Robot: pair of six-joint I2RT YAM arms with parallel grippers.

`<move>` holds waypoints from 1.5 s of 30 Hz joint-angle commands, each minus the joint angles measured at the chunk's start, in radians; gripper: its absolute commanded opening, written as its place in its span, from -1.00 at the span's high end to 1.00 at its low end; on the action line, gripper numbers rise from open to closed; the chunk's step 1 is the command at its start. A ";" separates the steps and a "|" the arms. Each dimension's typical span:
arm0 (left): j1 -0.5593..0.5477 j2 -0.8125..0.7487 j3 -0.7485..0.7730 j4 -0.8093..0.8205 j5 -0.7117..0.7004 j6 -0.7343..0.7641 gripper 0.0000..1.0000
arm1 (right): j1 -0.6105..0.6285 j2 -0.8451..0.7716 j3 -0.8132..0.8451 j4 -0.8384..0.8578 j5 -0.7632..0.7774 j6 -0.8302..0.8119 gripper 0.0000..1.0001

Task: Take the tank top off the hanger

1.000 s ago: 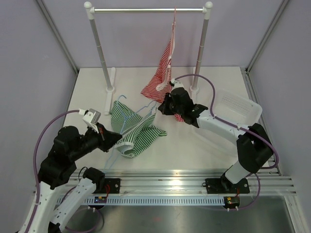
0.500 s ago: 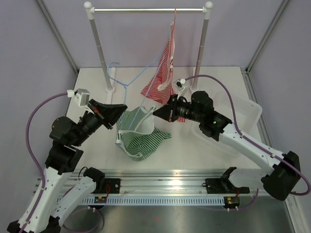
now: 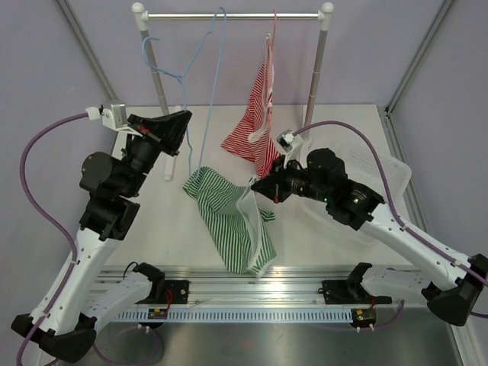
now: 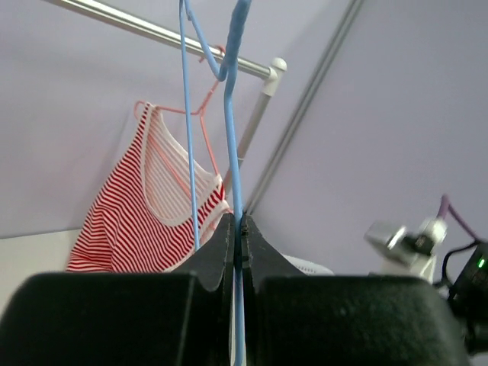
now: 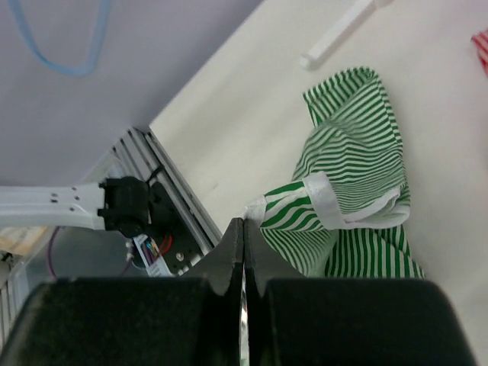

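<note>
Two tank tops and two hangers are showing. Nearest, the green-striped tank top [image 3: 229, 221] is drooping in a crumpled fold over the surface [image 3: 152, 221], its white trim showing. The right gripper [image 3: 256, 191] jaws are pinching that trim. The left gripper [image 4: 236, 227] jaws are clamping the blue hanger [image 4: 231, 152], raised high. Farther back, a red-striped tank top [image 3: 255, 122] is hanging on a pink hanger [image 4: 200, 114] from the single rail [image 3: 229, 15].

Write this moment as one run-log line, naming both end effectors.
left end effector: shut on blue hanger, raised | right end effector: shut on green tank top | hanger-top separation: unclear
</note>
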 commanded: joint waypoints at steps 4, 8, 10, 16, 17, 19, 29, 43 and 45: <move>-0.008 0.008 0.116 -0.250 -0.139 0.033 1.00 | 0.092 0.105 -0.122 0.007 0.081 -0.021 1.00; -0.008 0.014 0.116 -0.457 -0.182 0.013 1.00 | 0.110 0.192 -0.118 0.047 0.101 -0.018 0.43; -0.008 0.045 0.154 -0.567 -0.196 0.006 1.00 | 0.110 0.217 -0.083 0.018 0.173 -0.024 -0.68; -0.006 0.230 0.366 -0.741 -0.193 0.070 1.00 | 0.110 0.100 -0.059 -0.041 0.302 -0.047 -0.99; -0.005 0.260 0.439 -0.755 -0.196 0.091 1.00 | 0.110 0.090 -0.061 -0.044 0.298 -0.050 -0.99; 0.005 0.345 0.527 -0.801 -0.221 0.096 1.00 | 0.110 0.068 -0.069 -0.050 0.281 -0.045 -0.99; 0.100 0.704 1.019 -0.872 -0.189 0.157 1.00 | 0.110 -0.027 -0.187 -0.021 0.176 -0.010 -0.99; 0.155 0.973 1.245 -0.835 -0.106 0.223 1.00 | 0.112 0.042 -0.286 0.050 -0.023 -0.019 -0.99; 0.155 0.964 1.214 -0.838 -0.130 0.225 0.91 | 0.118 0.089 -0.277 0.045 0.009 -0.019 -0.99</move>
